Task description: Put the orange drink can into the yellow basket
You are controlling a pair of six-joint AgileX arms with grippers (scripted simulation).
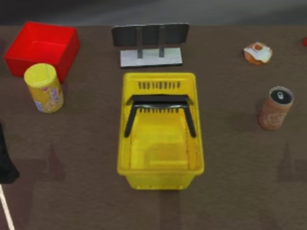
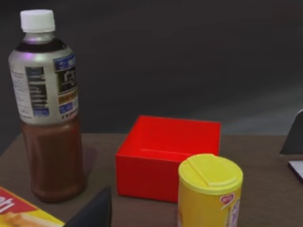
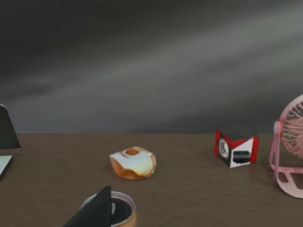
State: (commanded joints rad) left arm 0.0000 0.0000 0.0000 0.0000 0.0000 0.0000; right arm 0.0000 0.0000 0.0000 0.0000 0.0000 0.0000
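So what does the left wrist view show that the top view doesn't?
Only the left wrist view shows a brown drink bottle and a printed box corner. Only the top view shows the yellow basket, the orange drink can and a pastry. Both show the red bin and yellow canister.

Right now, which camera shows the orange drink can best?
The top view: the whole orange drink can stands upright at the table's right. The right wrist view catches only its silver top; the left wrist view misses it.
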